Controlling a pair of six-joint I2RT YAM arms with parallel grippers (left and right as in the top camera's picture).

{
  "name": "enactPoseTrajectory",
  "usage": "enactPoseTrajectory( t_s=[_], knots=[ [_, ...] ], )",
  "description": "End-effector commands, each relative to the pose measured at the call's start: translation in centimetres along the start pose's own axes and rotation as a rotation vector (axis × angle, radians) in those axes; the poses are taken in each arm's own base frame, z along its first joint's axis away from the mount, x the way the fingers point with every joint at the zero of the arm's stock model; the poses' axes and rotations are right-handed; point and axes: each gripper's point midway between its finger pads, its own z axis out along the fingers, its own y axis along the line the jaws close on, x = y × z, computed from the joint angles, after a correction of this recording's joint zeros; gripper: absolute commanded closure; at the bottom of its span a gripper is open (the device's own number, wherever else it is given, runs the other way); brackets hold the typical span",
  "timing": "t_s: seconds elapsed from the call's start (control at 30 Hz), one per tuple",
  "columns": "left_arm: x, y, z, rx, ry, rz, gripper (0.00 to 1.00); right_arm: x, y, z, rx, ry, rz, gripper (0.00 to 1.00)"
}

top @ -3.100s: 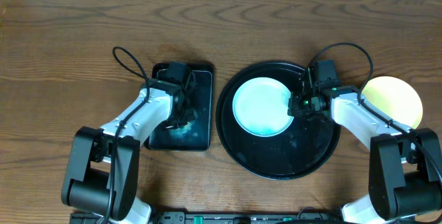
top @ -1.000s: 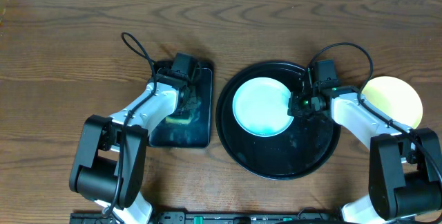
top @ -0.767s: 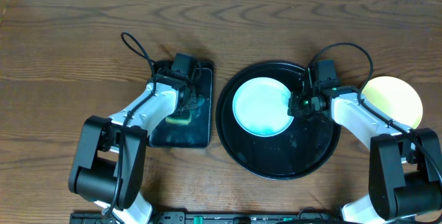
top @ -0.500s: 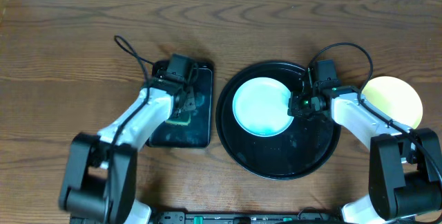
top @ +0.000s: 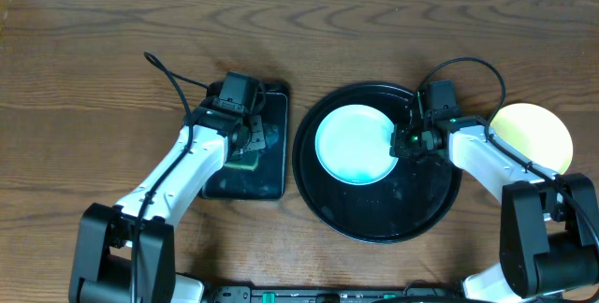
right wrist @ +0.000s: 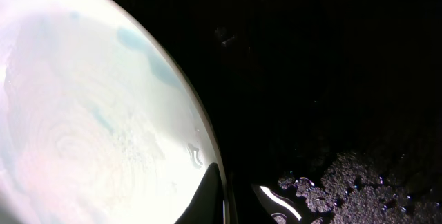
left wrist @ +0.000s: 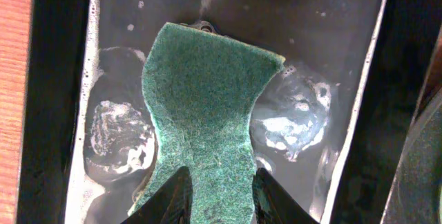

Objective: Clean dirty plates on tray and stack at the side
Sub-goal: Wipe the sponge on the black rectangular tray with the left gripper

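Note:
A pale mint-white plate [top: 354,143] lies on the left part of the large round black tray [top: 412,214]. My right gripper [top: 402,141] is shut on its right rim; in the right wrist view one finger lies over the plate [right wrist: 90,127] and the other under its edge, and faint teal smears show on it. A pale yellow plate [top: 535,135] lies on the bare wood right of the tray. My left gripper [top: 247,144] is partly open above a green sponge [left wrist: 204,106] in the small rectangular wet tray [left wrist: 318,58]. A third plate is out of view.
The small rectangular black tray [top: 271,177] stands left of the round tray and holds soapy water. Bare wood-grain tabletop [top: 84,88] spreads to the far left and along the back. Both arm bases stand at the front edge.
My left arm has swung and drawn back slightly over the small tray with the sponge below its open jaws. The right gripper and the plates have not moved.

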Motion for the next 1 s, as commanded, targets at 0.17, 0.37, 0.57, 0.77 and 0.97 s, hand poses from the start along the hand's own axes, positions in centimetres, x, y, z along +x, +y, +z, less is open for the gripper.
enactPoseTrajectory(
  t_s=[0.17,0.37,0.57,0.77,0.97],
  knots=[
    [2.3,0.6,3.3,-0.040,0.110,-0.001,0.69,0.7,-1.0,0.6,0.064,0.017,0.001,0.99],
    [2.9,0.7,5.8,-0.057,0.147,0.002,0.78,0.7,-1.0,0.6,0.065,0.018,0.001,0.99],
    [4.3,1.2,7.9,-0.084,0.204,0.007,0.79,0.7,-1.0,0.6,0.065,0.018,0.001,0.99],
    [4.8,1.3,8.4,-0.093,0.224,0.008,0.93,0.7,-1.0,0.6,0.064,0.017,0.001,0.99],
    [4.0,1.1,7.1,-0.079,0.195,0.006,0.92,0.7,-1.0,0.6,0.065,0.018,0.001,0.99]
  ],
)
